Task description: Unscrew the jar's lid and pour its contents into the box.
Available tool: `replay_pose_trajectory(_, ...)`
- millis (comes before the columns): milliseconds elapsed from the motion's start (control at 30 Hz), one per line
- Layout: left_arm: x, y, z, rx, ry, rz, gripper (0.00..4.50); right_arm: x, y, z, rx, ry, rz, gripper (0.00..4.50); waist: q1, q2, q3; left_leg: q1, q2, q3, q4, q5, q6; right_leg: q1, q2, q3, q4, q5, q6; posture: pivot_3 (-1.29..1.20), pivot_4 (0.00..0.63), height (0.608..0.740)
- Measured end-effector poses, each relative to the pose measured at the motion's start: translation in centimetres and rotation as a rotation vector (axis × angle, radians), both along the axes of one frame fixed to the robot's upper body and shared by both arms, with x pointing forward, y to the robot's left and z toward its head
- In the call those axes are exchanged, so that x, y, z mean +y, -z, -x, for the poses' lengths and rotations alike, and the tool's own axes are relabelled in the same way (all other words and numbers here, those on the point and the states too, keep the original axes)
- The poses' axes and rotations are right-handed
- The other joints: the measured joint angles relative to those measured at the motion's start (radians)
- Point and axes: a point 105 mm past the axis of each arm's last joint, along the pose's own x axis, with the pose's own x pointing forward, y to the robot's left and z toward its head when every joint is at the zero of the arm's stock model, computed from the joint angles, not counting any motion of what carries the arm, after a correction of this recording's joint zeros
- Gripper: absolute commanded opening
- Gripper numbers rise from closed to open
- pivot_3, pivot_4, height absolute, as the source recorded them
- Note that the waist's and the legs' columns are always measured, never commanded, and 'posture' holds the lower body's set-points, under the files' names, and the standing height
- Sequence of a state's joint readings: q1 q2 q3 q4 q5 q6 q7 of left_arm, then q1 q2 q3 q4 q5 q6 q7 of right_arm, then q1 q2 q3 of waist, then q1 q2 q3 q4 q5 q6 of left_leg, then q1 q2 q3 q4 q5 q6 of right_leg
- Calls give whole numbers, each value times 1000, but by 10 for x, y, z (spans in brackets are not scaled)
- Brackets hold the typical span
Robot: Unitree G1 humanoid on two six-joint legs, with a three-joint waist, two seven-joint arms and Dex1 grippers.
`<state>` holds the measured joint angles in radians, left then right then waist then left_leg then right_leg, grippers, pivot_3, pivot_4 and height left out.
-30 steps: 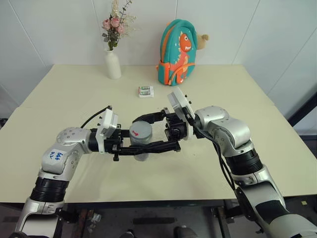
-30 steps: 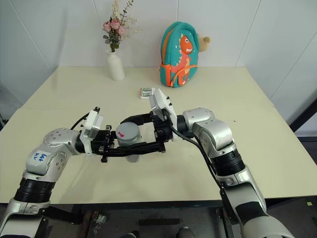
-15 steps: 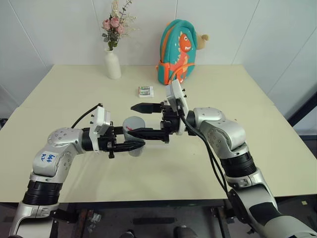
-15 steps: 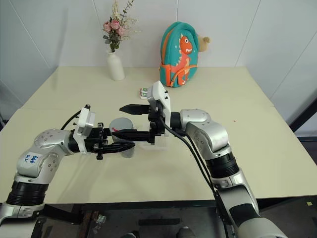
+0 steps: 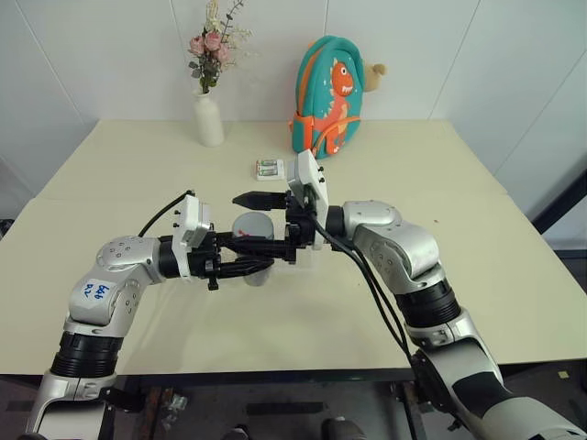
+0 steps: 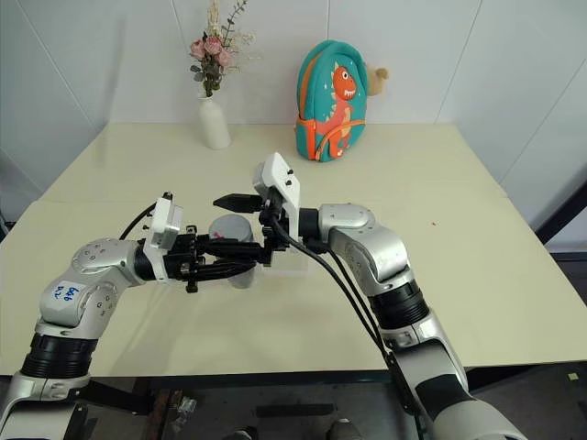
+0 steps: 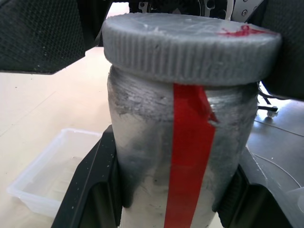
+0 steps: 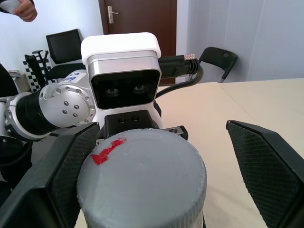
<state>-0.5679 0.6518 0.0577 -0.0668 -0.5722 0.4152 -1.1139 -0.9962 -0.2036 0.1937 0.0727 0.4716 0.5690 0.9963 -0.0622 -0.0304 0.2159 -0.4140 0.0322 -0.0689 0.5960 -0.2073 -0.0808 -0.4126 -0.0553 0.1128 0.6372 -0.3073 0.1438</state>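
Observation:
My left gripper point(image 5: 252, 262) is shut on the silvery jar point(image 7: 142, 156), holding it upright above the table; a red tape strip point(image 7: 187, 156) runs down its side. The grey ribbed lid point(image 8: 142, 185) with a red mark point(image 8: 107, 149) sits on the jar. From the opposite side my right gripper point(image 5: 258, 223) reaches in, open, with one finger on each side of the lid and a clear gap on one side only. The clear box point(image 7: 57, 175) lies on the table below and to the right of the jar. The contents are hidden inside the jar.
At the back of the cream table point(image 5: 459, 229) stand a white vase with flowers point(image 5: 209, 117) and a teal dinosaur backpack point(image 5: 328, 96). A white-and-green packet point(image 5: 270, 169) lies just behind the grippers. A person's hand point(image 8: 21, 9) shows far off in the room.
My right gripper has slid left and slightly up, so its open fingers now flank the lid. The left gripper still holds the jar in about the same place.

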Motion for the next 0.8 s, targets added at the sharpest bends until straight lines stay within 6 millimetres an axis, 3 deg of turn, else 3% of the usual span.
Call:
replay_pose_trajectory(133,0,-1,-1,-1,-10,4,1975,-8,-1,-3,-3,0,16,4493,2,0,0,0,0,0,0,0,0,0,0,0,-1,0,0,0,150,740)
replay_pose_trajectory(267,3,2,-2,6,-23,5,1975,-36,-5,-4,-12,6,29,4493,4,0,0,0,0,0,0,0,0,0,0,0,-1,0,0,0,150,740)
replay_pose_trajectory(400,3,8,2,25,0,-2,1975,-82,-12,-27,-11,173,7,4493,6,0,0,0,0,0,0,0,0,0,0,0,-1,0,0,0,150,740)
replay_pose_trajectory(533,3,8,3,21,3,-4,1975,-99,-6,-26,12,175,16,4493,-4,0,0,0,0,0,0,0,0,0,0,1,-1,0,0,0,150,740)
replay_pose_trajectory(633,3,8,3,21,2,-3,1975,-94,-10,-16,16,113,13,4493,-14,0,0,0,0,0,0,0,0,0,0,0,-1,0,0,0,150,740)
replay_pose_trajectory(800,3,7,2,19,-6,0,1975,-51,-9,7,-3,-20,-16,4493,-24,0,0,1,0,0,0,0,0,0,0,1,1,0,0,0,150,740)
